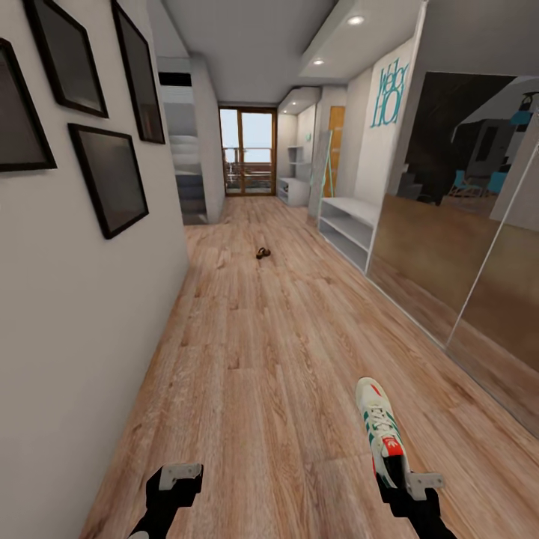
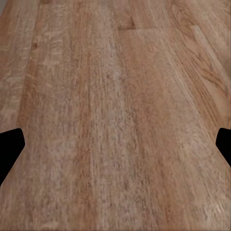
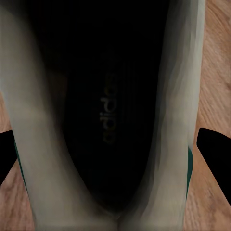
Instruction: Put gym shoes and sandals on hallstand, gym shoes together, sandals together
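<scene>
A white gym shoe (image 1: 382, 430) with green stripes and a red tongue label sits in my right gripper (image 1: 408, 479), toe pointing down the corridor. In the right wrist view its dark insole (image 3: 108, 110) lies between the two fingers (image 3: 214, 149), which press on the heel sides. My left gripper (image 1: 180, 473) is open over bare corridor floor (image 2: 115, 96). A small brown sandal (image 1: 262, 253) lies on the floor far ahead. The white hallstand (image 1: 348, 228) with open shelves stands against the right wall beyond it.
The wall on my left carries dark picture frames (image 1: 112, 176). Mirrored panels (image 1: 464, 247) line the right side. A mint-framed mirror (image 1: 327, 168) leans past the hallstand, and a glass door (image 1: 247, 150) ends the corridor. Wood floor (image 1: 262, 352) stretches ahead.
</scene>
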{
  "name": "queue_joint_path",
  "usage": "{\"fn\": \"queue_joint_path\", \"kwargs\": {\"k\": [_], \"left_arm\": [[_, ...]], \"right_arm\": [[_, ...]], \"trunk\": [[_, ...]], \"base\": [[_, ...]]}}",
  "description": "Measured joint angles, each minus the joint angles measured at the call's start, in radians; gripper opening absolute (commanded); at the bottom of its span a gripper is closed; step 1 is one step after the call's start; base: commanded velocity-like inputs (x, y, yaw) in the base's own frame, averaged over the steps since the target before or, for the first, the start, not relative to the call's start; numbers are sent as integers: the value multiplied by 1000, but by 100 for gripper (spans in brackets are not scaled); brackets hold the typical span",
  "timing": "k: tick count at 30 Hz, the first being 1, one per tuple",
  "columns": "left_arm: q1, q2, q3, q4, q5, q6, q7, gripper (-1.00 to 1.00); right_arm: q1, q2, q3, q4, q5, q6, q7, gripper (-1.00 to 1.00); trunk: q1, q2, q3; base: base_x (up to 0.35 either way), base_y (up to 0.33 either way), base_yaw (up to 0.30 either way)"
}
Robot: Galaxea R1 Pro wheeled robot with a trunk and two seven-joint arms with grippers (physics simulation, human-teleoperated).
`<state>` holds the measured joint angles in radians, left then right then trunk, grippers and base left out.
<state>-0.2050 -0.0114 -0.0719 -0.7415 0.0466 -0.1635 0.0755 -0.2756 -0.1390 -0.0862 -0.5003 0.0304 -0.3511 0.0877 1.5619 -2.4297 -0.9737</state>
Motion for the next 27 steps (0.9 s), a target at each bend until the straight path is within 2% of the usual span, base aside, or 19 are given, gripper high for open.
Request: {"fn": "queue_joint_path", "kwargs": {"k": [5, 10, 27], "left_arm": [[1, 1, 0, 0, 5, -11, 0, 100], [1, 1, 1, 1, 7, -58, 2, 100], [2, 2, 5, 5, 8, -77, -1, 100]], "right_arm": [[0, 0, -1, 0, 0, 0, 0, -100], [0, 0, 0, 1, 0, 0, 0, -100], [1, 10, 0, 10, -1, 0, 0, -100]], "trunk": [[0, 0, 5], [0, 0, 6], [-1, 0, 7]], "base": [[0, 0, 0], [71, 0, 0], [311, 0, 0]]}}
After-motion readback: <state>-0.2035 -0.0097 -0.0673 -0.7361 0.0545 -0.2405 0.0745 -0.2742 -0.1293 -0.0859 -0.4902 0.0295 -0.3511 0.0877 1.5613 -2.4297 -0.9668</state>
